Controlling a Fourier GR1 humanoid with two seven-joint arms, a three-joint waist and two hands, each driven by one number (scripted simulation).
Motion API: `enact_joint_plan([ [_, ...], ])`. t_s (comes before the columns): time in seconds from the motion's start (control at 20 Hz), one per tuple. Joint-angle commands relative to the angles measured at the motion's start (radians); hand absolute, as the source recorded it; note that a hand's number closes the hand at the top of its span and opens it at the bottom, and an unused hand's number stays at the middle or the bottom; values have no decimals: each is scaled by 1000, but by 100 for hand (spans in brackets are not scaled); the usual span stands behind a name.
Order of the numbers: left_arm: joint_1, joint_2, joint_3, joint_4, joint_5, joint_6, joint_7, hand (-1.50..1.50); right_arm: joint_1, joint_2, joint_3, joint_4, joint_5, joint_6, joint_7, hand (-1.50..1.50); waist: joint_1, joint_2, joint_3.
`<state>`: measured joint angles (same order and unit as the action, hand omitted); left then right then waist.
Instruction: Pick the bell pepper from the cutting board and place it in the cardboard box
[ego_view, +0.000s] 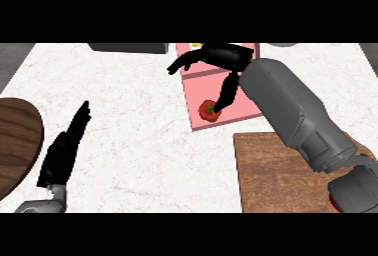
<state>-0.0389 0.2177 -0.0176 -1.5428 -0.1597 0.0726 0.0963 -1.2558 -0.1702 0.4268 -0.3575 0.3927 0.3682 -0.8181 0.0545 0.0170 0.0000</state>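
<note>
The red bell pepper (210, 111) with a green stem lies in the pink cardboard box (247, 112), near its front left corner. My right hand (220, 55) hovers over the box, fingers spread and fairly straight; one long finger (228, 90) points down and ends at the pepper's top, nothing curled round it. The wooden cutting board (273, 170) lies in front of the box at the lower right, partly covered by my right forearm. At the left, my left hand (65, 147) is held on edge, fingers straight, over the counter.
A round dark wooden board (15, 145) sits at the left edge. A dark grey object (129, 47) stands at the back, left of the box. A small yellow item (196, 45) shows at the box's far end.
</note>
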Motion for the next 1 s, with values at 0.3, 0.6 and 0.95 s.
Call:
enact_joint_plan([
  [0.3,12,-5,7,11,3,-2,-24,0,-95,-22,-289,154,-292,249,73,-150,7,6,0],
  [0.6,-19,-3,-8,-16,-7,-9,-11,0,-157,-119,-421,245,-415,296,219,-150,43,23,1],
  [0.95,-42,-24,-34,2,-20,-8,-33,0,-162,-268,-490,285,-473,284,306,-150,75,52,2],
])
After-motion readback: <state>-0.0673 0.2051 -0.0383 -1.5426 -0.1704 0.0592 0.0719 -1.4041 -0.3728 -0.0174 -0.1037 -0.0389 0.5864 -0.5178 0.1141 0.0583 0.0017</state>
